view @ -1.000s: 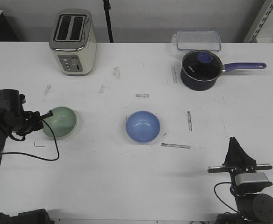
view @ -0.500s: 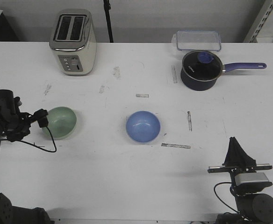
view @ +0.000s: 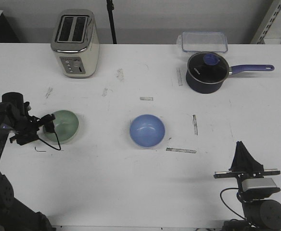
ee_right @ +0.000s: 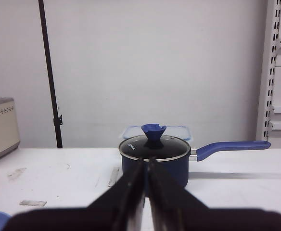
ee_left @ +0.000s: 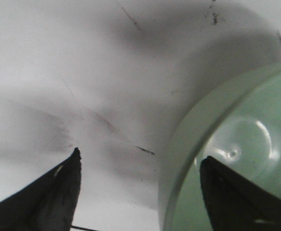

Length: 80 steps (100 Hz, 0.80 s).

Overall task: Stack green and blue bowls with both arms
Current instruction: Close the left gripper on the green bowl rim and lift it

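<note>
Nothing is stacked yet. The green bowl (view: 62, 126) sits well to the left of the blue bowl (view: 147, 130), both on the table. The left gripper (view: 43, 126), spread, straddles the green bowl's rim; the right gripper (view: 241, 155), pressed together, waits well right of the blue bowl.

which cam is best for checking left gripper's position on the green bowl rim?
Left wrist view: the left gripper straddles the green bowl rim, one finger inside, one outside, jaws open. Front view shows the bowl whole but the contact small. Right wrist view misses it.
</note>
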Tool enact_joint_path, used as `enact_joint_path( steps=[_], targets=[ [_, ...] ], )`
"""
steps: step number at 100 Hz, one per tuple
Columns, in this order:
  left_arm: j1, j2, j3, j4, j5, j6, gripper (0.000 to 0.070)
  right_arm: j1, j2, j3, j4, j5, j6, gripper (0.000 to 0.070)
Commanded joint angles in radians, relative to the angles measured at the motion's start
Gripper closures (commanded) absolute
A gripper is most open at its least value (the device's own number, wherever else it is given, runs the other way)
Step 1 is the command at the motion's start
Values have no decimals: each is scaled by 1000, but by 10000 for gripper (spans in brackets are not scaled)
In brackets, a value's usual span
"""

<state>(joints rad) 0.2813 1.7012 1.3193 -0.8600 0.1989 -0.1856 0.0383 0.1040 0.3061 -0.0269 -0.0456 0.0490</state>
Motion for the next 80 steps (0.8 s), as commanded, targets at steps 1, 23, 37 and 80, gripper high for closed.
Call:
enact_joint_path(
  steps=[1,23,37,80],
  targets=[
    [-4,26,16,1,5,-3,442,1,-5,5,5,0,0,697],
    [-14,29,17,24,5,-3,558,1,-5,5,5,0,0,696],
    [-21,29,17,18,36,2,699,1,-5,5,5,0,0,697],
    [-92,-40,111,-93,75,0,699,1,-5,5,5,0,-1,697]
  ],
)
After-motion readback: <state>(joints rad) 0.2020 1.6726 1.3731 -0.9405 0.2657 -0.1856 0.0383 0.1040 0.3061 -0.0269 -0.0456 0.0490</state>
